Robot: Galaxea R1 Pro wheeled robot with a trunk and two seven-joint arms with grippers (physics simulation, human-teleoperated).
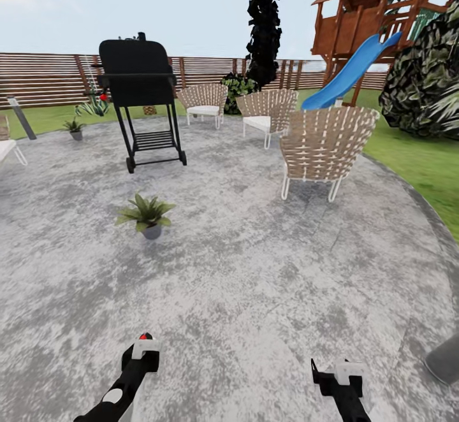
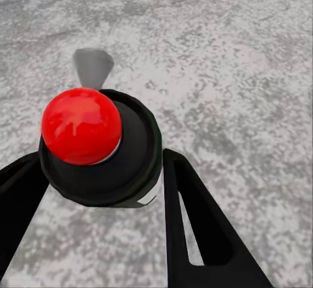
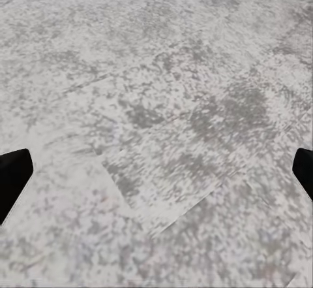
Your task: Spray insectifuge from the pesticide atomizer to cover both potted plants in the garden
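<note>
Patio [image 1: 268, 294]: grey mottled stone, spreading from the near edge out to the lawn [image 1: 414, 160] at 3 o'clock.
Fence [image 1: 44, 78]: brown slats along the far side, 10 to 1 o'clock.
Play tower [image 1: 376, 20]: wooden, with a blue slide [image 1: 347, 74], at 1 o'clock.
Grill [image 1: 140, 90]: black, on wheels, at 11 o'clock.
Chairs: four woven seats, the nearest [image 1: 322, 148] at 1 o'clock.
Potted plants: the broad-leaved one [image 1: 148, 215] at 11 o'clock on the stone; the thinner one [image 1: 75, 129] far off at 10 o'clock, by the patio rim.
Left gripper [image 2: 104, 170]: fingers clamped on the pesticide atomizer [image 2: 98, 147], red top pointing toward the wrist camera, held over bare stone at 7 o'clock.
Right gripper [image 3: 156, 170]: fingers spread wide apart, holding nothing, at 5 o'clock.
</note>
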